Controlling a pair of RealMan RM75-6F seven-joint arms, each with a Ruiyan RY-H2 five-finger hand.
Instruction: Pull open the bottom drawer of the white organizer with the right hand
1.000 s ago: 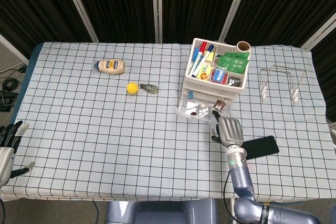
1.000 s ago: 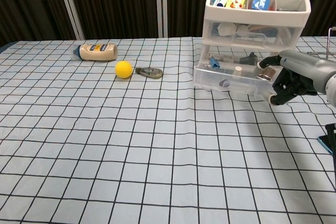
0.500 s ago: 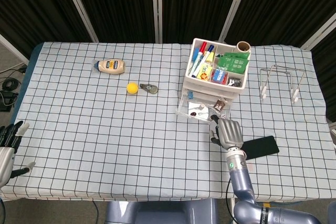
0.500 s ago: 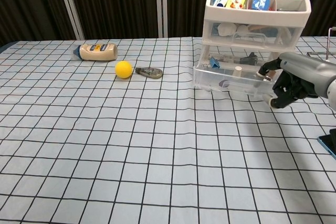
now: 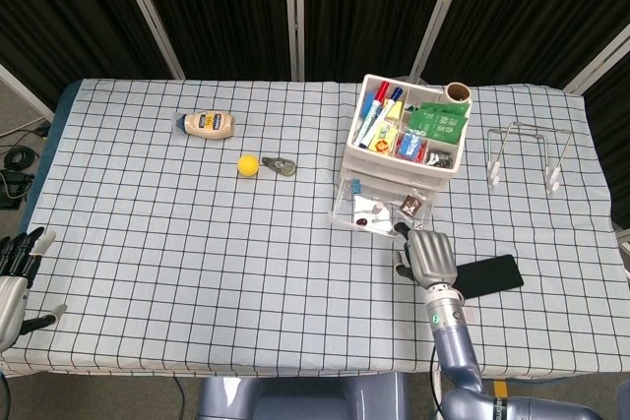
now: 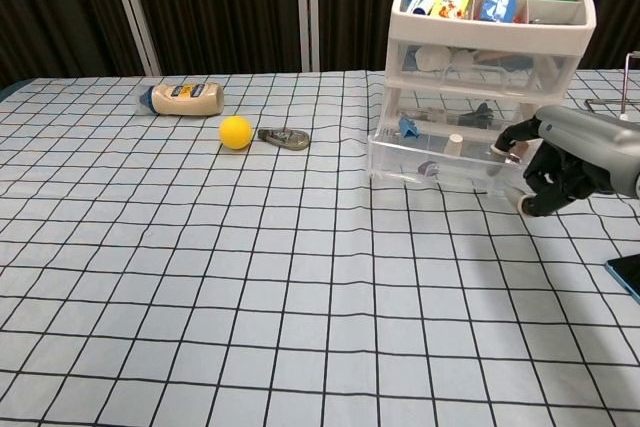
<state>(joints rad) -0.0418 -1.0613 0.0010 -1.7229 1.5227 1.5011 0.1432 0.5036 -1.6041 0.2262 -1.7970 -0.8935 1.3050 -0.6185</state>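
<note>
**Right hand hooked on the front of the pulled-out bottom drawer**

The grey metal right hand sits at the right front corner of the clear plastic bottom drawer, its dark fingers curled down and in against the drawer's front wall, gripping its edge. In the head view the same hand lies just in front of the drawer, the back of the hand facing up.

The drawer stands partly out from the white three-tier plastic organizer, its front well forward of the tiers above, and small odds and ends lie inside it, too small to name. The organizer's open top tray holds red and blue markers, a green packet and a brown cardboard tube.

Just right of the hand, a black flat phone lies on the white cloth with a black grid. Farther right stands a bent wire rack. Well to the left of the organizer are a small yellow ball, a grey metal clip just beside it, and a pale squeeze bottle with a yellow label lying on its side.

The left hand hangs off the table's near left corner, fingers spread and holding nothing.
</note>
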